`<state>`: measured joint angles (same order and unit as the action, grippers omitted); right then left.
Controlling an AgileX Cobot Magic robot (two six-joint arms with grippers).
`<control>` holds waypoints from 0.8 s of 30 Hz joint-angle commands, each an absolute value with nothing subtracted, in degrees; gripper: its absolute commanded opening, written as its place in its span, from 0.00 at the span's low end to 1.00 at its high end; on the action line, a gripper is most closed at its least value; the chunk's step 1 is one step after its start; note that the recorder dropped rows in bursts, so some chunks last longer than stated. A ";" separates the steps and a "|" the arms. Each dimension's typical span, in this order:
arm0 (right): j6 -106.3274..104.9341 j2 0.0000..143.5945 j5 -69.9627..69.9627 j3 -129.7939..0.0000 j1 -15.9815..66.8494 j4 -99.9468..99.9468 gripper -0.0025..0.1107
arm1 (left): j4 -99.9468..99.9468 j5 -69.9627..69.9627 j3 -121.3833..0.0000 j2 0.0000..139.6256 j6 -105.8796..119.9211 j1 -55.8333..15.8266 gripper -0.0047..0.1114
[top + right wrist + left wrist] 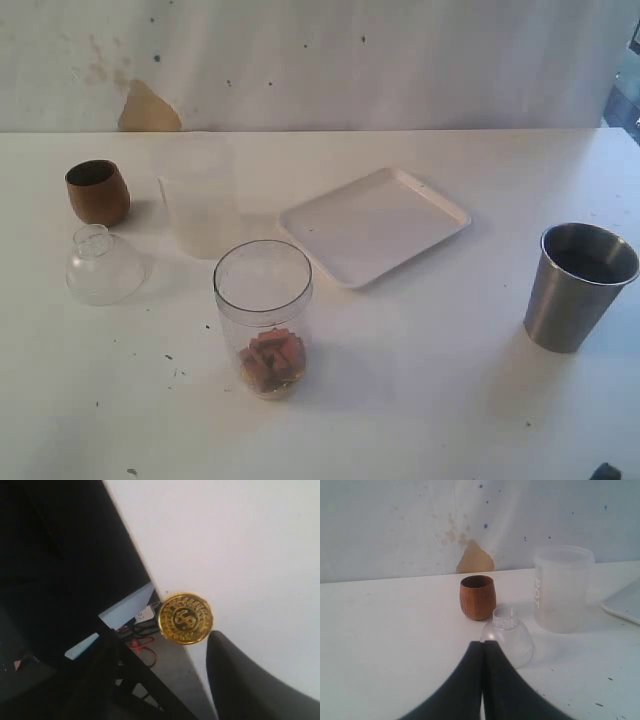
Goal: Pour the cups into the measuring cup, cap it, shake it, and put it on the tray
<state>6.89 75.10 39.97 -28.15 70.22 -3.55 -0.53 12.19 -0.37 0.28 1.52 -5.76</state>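
The clear measuring cup (263,315) stands upright near the table's front, uncapped, with brown blocks at its bottom. Far left is the brown wooden cup (97,192) (478,596). The steel tumbler (580,285) stands at the right. The white tray (375,225) (625,602) lies behind the measuring cup. My left gripper (484,645) is shut on nothing, well above the table, just short of the clear dome lid (509,637) (103,265). My right gripper (170,655) is open and empty at the table's edge, away from the cups.
A frosted translucent cup (200,200) (563,587) stands between the wooden cup and the tray. A gold coin (185,618) sits at the table's edge beyond my right fingertips, with floor and cables below. A stained wall runs behind the table.
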 commanded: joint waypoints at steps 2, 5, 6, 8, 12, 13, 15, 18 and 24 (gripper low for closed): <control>10.93 80.29 38.78 -27.93 77.28 1.62 0.47 | 0.00 11.70 0.00 0.00 1.39 -6.09 0.04; 19.75 82.29 39.12 -27.93 80.32 11.62 0.47 | 0.00 11.70 0.00 0.00 1.39 -6.09 0.04; 21.51 82.74 39.12 -27.93 81.07 13.50 0.47 | 0.00 11.70 0.00 0.00 1.39 -6.09 0.04; 22.98 83.81 38.48 -27.93 83.09 16.01 0.47 | 0.00 11.70 0.00 0.00 1.39 -6.09 0.04; 28.99 86.16 38.70 -27.93 85.75 22.33 0.47 | 0.00 11.70 0.00 0.00 1.39 -6.09 0.04; 30.42 86.77 39.33 -27.93 86.01 24.41 0.47 | 0.00 11.70 0.00 0.00 1.39 -6.09 0.04; 32.13 87.70 40.36 -27.93 86.30 26.48 0.47 | 0.00 11.70 0.00 0.00 1.39 -6.09 0.04; 32.13 89.15 38.92 -27.93 86.30 26.84 0.47 | 0.00 11.70 0.00 0.00 1.39 -6.09 0.04; 32.36 92.25 37.40 -27.93 86.30 26.96 0.40 | 0.00 11.70 0.00 0.00 1.39 -6.09 0.04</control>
